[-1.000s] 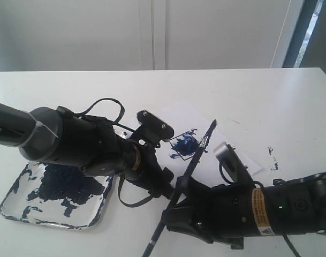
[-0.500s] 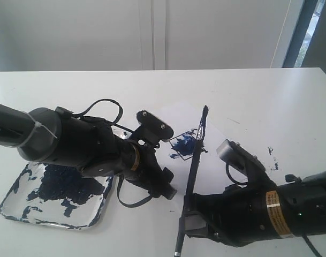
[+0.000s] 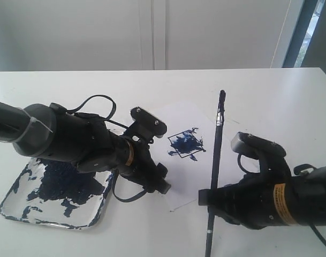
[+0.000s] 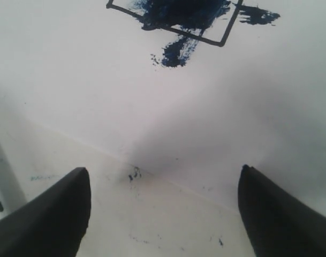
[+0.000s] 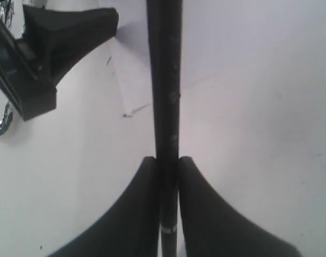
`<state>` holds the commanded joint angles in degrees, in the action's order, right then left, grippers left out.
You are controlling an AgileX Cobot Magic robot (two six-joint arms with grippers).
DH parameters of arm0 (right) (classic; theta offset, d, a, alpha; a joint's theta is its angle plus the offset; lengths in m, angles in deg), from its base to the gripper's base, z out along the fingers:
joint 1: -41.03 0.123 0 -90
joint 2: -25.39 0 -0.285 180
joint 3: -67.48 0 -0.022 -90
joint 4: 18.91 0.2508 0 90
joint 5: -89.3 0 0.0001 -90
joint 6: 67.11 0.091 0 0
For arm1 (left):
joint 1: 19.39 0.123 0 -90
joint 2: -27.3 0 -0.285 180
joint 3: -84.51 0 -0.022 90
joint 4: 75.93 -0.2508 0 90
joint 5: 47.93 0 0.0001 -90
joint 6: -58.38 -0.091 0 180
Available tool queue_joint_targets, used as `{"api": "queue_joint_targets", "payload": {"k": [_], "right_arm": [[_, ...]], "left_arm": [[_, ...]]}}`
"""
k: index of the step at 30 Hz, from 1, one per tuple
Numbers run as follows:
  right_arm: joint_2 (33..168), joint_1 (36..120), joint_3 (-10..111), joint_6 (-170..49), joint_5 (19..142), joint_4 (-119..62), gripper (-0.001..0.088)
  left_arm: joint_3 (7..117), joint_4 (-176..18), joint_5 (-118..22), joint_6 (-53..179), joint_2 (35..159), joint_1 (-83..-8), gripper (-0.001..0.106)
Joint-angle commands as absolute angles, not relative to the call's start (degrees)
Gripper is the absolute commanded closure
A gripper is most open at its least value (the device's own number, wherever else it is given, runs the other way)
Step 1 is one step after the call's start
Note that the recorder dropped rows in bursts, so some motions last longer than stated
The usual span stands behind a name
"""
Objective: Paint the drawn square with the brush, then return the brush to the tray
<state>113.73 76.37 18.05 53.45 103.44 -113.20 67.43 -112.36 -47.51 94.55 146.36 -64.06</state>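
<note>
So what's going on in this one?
The right gripper is shut on the brush, gripping its handle, with the tip clear of the paper and to the right of the drawn square in the exterior view. The square is already daubed with blue paint, some of it outside the outline. The left gripper hangs open and empty over the paper's edge. The brush is not yet back in the paint-splattered tray.

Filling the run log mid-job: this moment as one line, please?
right fingers: shut on brush | brush: beside drawn square, not touching it | left fingers: open, empty | drawn square: daubed blue | tray: no brush
</note>
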Motion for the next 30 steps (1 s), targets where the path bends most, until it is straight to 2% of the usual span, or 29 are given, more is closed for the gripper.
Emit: {"api": "queue_joint_targets", "payload": {"k": [9, 22, 30], "right_arm": [[113.73, 76.37, 23.46, 53.45, 97.42, -118.86, 0.0868], [113.73, 76.37, 23.68, 47.66, 83.42, -118.86, 0.0868], [113.73, 76.37, 23.55, 41.89, 87.5, -117.43, 0.0868]], "left_arm": [[67.43, -112.36, -47.41, 94.55, 146.36, -64.06, 0.027], [67.43, -112.36, -46.68, 94.38, 146.36, -64.06, 0.027], [67.43, -112.36, -46.68, 94.38, 146.36, -64.06, 0.027]]}}
